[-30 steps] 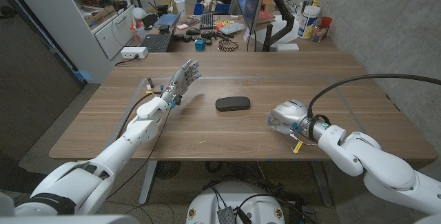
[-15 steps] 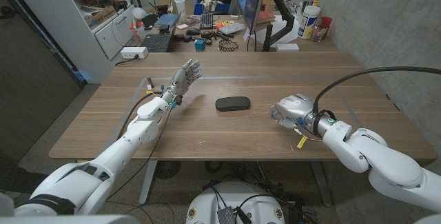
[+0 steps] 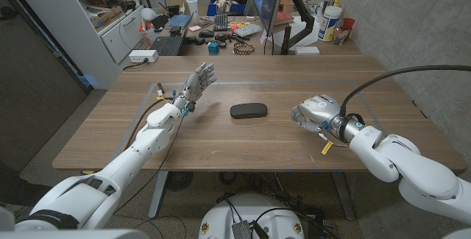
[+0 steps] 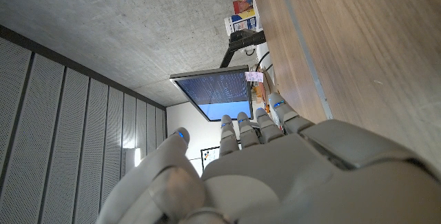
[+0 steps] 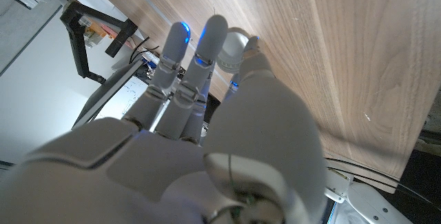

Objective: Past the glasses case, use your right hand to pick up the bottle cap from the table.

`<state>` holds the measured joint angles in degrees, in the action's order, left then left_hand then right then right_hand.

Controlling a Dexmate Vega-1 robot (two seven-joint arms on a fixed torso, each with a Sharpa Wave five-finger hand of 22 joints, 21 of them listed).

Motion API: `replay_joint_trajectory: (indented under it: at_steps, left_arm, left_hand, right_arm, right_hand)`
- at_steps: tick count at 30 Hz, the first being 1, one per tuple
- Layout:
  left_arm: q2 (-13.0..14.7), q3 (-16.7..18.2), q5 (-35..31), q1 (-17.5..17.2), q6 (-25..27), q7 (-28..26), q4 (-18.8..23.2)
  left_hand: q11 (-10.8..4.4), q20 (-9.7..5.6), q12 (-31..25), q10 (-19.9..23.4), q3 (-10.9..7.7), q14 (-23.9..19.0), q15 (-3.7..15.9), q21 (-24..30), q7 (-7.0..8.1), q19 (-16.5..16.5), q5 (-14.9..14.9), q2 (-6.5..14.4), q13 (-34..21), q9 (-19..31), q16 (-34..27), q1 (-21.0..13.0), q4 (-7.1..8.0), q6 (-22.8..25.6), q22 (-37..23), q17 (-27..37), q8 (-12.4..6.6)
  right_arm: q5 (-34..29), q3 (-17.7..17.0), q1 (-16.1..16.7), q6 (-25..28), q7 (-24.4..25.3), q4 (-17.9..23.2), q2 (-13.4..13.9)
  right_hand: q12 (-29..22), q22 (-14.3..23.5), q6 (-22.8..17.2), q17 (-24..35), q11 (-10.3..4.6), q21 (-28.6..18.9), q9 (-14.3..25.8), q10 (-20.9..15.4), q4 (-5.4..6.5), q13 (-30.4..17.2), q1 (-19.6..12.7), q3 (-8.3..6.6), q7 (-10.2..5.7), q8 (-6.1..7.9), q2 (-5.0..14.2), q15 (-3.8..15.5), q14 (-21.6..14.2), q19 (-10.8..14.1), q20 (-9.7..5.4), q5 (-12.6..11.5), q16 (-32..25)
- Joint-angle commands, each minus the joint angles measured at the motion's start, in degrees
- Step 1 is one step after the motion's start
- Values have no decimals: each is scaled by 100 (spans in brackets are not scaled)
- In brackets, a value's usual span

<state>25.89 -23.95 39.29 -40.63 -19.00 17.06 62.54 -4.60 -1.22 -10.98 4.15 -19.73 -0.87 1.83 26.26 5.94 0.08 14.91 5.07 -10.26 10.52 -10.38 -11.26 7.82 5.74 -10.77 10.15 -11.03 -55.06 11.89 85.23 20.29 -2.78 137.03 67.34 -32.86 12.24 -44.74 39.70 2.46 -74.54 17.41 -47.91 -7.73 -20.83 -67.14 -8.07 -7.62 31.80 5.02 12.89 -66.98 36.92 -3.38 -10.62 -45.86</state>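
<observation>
**Right hand on the cap, right of the glasses case**

Head view: we see the glasses case mid-table. R hand sits well right of the case, fingers curled down and in; from here we can't tell if it holds anything. L hand stands up-left of the case, fingers straight and together, holding nothing.

L wrist view: we get the L hand from behind, fingers straight, nothing between them.

R wrist view: what the head cam misses. A white bottle cap is pinched between thumb and fingertips of the R hand, well above the wood.
</observation>
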Motion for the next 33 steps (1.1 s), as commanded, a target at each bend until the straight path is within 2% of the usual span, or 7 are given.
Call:
replay_joint_trajectory:
  at_steps: [1, 23, 33]
  left_arm:
    - [34, -4, -5, -32, 38, -31, 94]
    - [23, -9, 6, -4, 11, 15, 63]
    - [80, 18, 22, -93, 29, -29, 218]
  left_hand:
    - [-6, -7, -26, -11, 15, -9, 234, -1, 6, 28, 17, -21, -29, 10, -16, 36, -4, 6, -13, 8, -4]
    - [0, -8, -26, -12, 24, -17, 239, -14, 7, 33, 29, -20, -29, 9, -19, 40, -9, 12, -13, 7, -8]
    - [-23, -5, -25, -16, 28, -15, 242, -19, 0, 34, 33, -20, -29, 9, -18, 42, -11, 11, -13, 7, -8]
  right_arm:
    - [-62, -200, 93, -61, 139, 13, -34]
    - [-233, -375, 79, -185, 169, 38, -250]
    - [-300, -493, 104, -257, 239, 38, -369]
  right_hand:
    - [-487, -7, -366, 26, -563, 11, 29, -1059, 111, -860, -308, -148, 340, 45, 329, 38, -6, 50, -811, -46, 17]
    - [-485, -53, -399, 108, -554, 36, 28, -1080, 98, -892, -325, -176, 335, 87, 326, 36, -57, 91, -821, -35, 23]
    - [-476, -62, -419, 137, -570, 38, 27, -1096, 101, -890, -319, -183, 339, 109, 325, 36, -69, 108, -821, -31, 35]
